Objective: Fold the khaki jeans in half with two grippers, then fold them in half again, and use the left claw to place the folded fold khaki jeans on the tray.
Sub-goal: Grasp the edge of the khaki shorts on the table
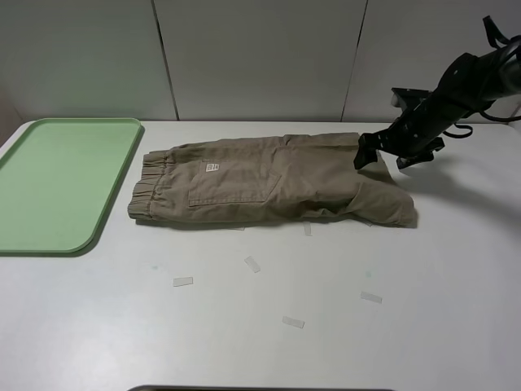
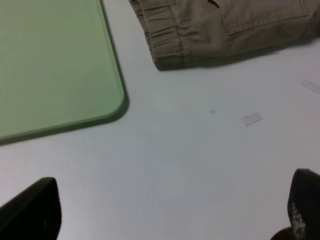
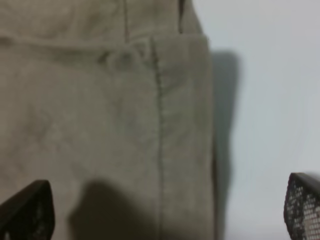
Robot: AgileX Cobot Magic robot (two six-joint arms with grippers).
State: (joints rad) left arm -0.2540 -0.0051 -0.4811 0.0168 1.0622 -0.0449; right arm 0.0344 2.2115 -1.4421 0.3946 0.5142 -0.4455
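The khaki jeans (image 1: 269,183) lie flat across the middle of the table, waistband toward the tray (image 1: 57,183) and legs toward the right. My right gripper (image 1: 384,156) hovers open just above the far corner of the leg end; in its wrist view the open right gripper (image 3: 165,215) straddles the jeans' hem and side seam (image 3: 100,125), holding nothing. The left arm is out of the high view. In the left wrist view my left gripper (image 2: 167,215) is open over bare table, short of the waistband (image 2: 165,35) and beside the tray's corner (image 2: 50,60).
Several small white tape strips (image 1: 252,264) lie on the white table in front of the jeans; two show in the left wrist view (image 2: 252,118). A grey panelled wall stands behind the table. The pale-green tray has nothing on it.
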